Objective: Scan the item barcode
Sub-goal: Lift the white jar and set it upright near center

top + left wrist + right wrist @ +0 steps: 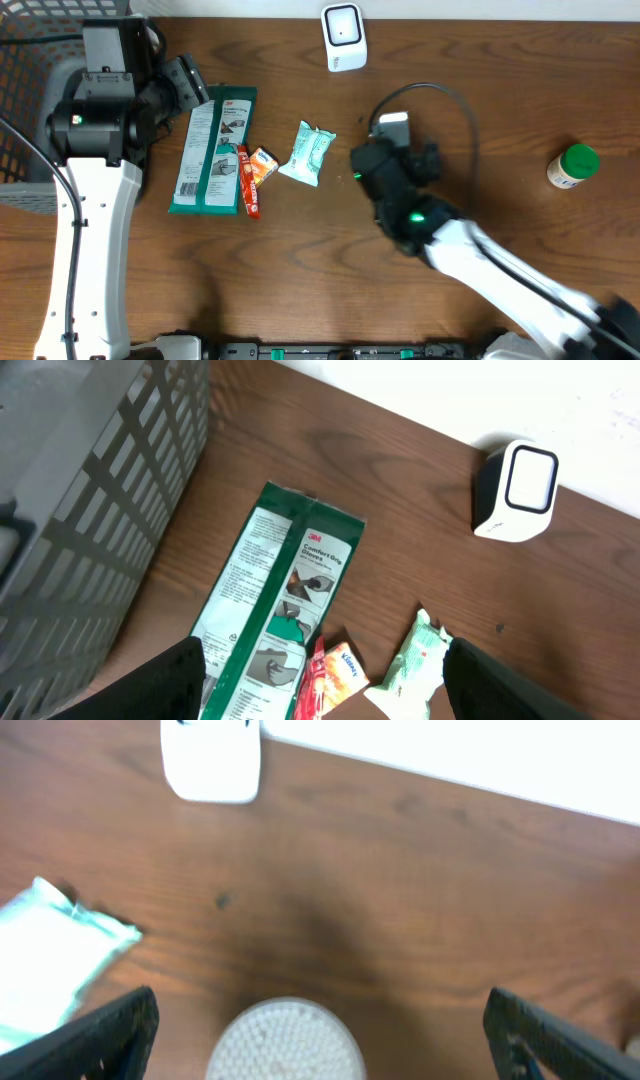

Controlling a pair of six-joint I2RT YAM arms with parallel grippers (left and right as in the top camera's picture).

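Sitting between the widely spread fingers of the right gripper point(320, 995) is a round white container point(285, 1040), the likely item to scan. Bare table shows on both sides of it, so nothing is gripped. The white scanner point(211, 760) stands upright near the table's far edge, well apart from the container. No barcode is visible. Grasping, lifting and presenting it to the scanner all seem left to do. The left gripper point(322, 660) hovers wide and empty above a green package point(290, 590) beside a grey basket point(90, 510).
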